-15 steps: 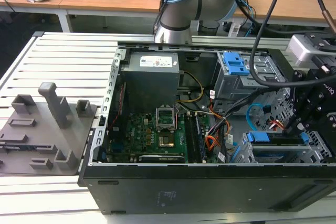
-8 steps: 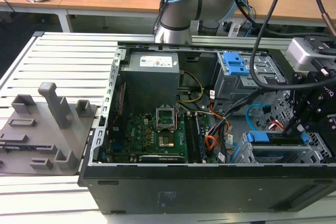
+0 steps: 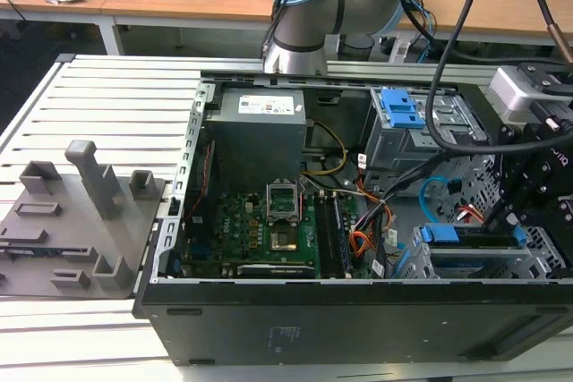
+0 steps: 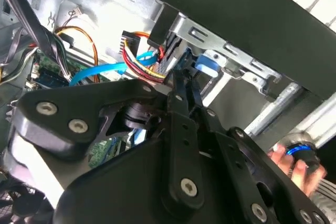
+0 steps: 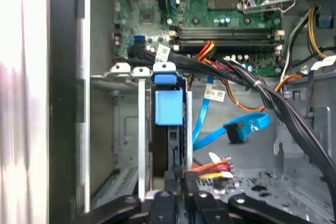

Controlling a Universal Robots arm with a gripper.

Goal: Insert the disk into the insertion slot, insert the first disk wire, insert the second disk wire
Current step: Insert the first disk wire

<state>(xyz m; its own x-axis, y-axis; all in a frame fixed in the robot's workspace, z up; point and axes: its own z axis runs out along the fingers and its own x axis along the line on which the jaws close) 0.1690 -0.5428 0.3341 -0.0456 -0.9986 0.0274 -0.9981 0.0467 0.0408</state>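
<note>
The end effector [image 5: 184,184], pressed together beside the disk [image 5: 169,106], is being crowded by wires [image 5: 212,170]; snagging of one is being risked, seemingly.

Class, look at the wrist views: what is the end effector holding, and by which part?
It cannot be told. The end effector sits at the edge of the disk, where the red-and-yellow wire bundle ends; any grip is hidden.

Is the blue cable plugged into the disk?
No, the blue cable ends in a loose connector hanging apart from the disk.
</note>
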